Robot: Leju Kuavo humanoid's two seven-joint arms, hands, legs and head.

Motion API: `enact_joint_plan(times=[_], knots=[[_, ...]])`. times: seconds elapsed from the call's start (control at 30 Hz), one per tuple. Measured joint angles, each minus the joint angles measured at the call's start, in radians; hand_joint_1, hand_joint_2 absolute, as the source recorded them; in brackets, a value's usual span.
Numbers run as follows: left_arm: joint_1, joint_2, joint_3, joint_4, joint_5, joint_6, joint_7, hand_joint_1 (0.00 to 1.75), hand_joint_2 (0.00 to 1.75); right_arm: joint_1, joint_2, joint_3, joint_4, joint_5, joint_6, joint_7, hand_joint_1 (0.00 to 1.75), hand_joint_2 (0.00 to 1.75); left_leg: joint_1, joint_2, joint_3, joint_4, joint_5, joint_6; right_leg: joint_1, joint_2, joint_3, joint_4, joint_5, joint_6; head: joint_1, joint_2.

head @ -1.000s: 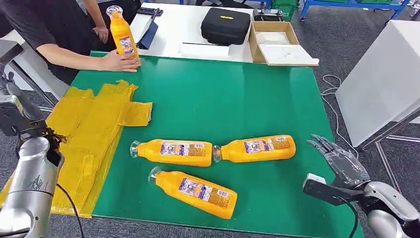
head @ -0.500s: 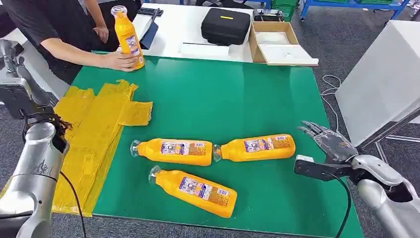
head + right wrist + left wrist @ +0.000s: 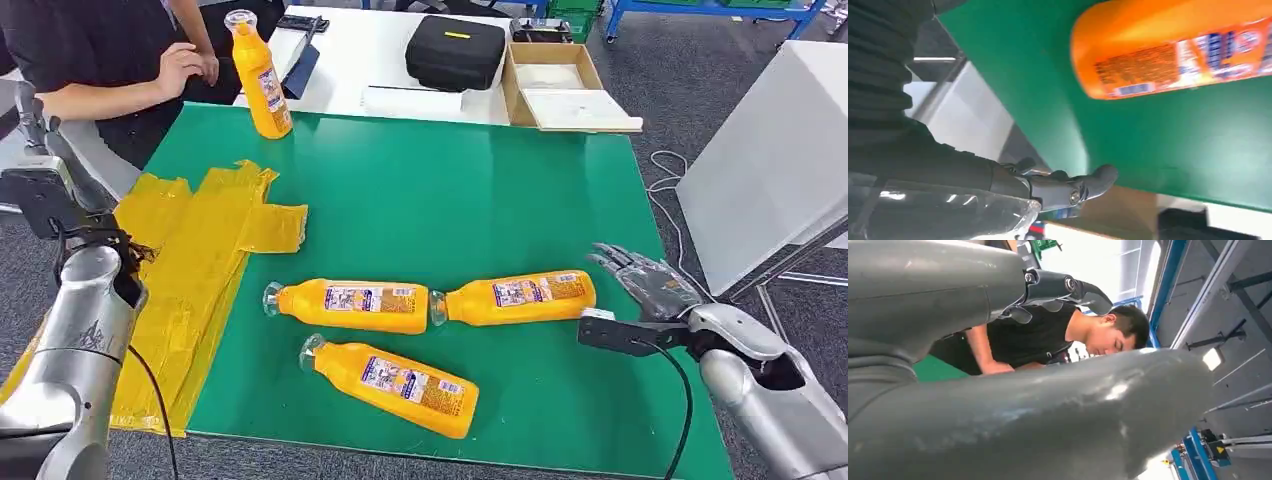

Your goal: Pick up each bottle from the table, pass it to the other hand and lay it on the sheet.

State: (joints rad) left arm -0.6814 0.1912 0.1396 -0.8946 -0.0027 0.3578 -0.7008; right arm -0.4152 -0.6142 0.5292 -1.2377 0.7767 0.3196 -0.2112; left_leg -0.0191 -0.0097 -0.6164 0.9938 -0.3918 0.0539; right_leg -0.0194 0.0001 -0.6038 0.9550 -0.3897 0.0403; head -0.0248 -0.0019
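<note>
Three orange bottles lie flat on the green tabletop (image 3: 450, 190): one in the middle (image 3: 348, 305), one end to end on its right (image 3: 517, 298), one nearer me (image 3: 392, 386). My right robot hand (image 3: 645, 283) hovers just beside the base of that right-hand bottle, fingers spread and straight, holding nothing, not touching it. Right wrist view puts that orange base (image 3: 1168, 50) close ahead, with my thumb (image 3: 1068, 187) apart from it above the green surface. A fourth bottle (image 3: 257, 75) stands upright at the far left corner, and a person's hand (image 3: 180, 66) is lifted clear beside it. Yellow sheet (image 3: 190, 260) drapes over the tabletop's left edge, nothing on it. My left robot hand (image 3: 1063, 290) is raised off to the left; whether its fingers are apart or curled, I cannot tell. Left wrist view catches the person in black leaning over.
</note>
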Motion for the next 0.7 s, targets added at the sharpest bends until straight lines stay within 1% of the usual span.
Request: enact_joint_plan(times=[0.1,0.3,0.47,0.57,0.7], knots=[[-0.001,-0.003,-0.006,0.000,0.002,0.005,0.000,0.00,0.00,-0.033,0.000,0.058,0.020,-0.012,0.016,-0.023,0.00,1.75,0.000,-0.001,0.000,0.000,0.001,0.001,0.000,-0.001,0.000,0.000,0.000,0.000,0.000,0.000],[-0.005,-0.003,-0.007,0.000,0.016,0.006,0.000,0.00,0.00,-0.100,0.018,0.143,0.075,-0.018,0.021,-0.024,0.00,1.75,0.000,0.000,-0.001,0.000,0.001,0.001,0.000,0.000,0.000,0.000,0.000,0.000,0.000,0.000],[0.001,-0.003,-0.007,-0.001,0.032,0.007,0.000,0.00,0.00,-0.187,0.099,0.223,0.209,-0.004,-0.004,-0.033,0.00,1.75,0.001,0.000,-0.002,0.000,0.002,0.000,0.000,0.000,-0.001,0.001,0.001,-0.001,0.000,0.000],[0.004,0.000,-0.005,-0.001,0.033,0.007,0.000,0.00,0.00,-0.209,0.131,0.252,0.257,-0.001,-0.008,-0.036,0.00,1.75,0.001,-0.003,-0.002,0.000,0.002,0.000,0.000,-0.002,-0.001,0.001,0.001,-0.001,0.000,0.000],[0.002,0.001,-0.006,0.000,0.031,0.008,0.000,0.00,0.00,-0.271,0.203,0.296,0.355,0.005,-0.012,-0.043,0.00,1.75,0.002,0.001,-0.003,0.000,0.003,-0.001,0.000,0.000,-0.002,0.001,0.002,-0.003,0.000,0.000]])
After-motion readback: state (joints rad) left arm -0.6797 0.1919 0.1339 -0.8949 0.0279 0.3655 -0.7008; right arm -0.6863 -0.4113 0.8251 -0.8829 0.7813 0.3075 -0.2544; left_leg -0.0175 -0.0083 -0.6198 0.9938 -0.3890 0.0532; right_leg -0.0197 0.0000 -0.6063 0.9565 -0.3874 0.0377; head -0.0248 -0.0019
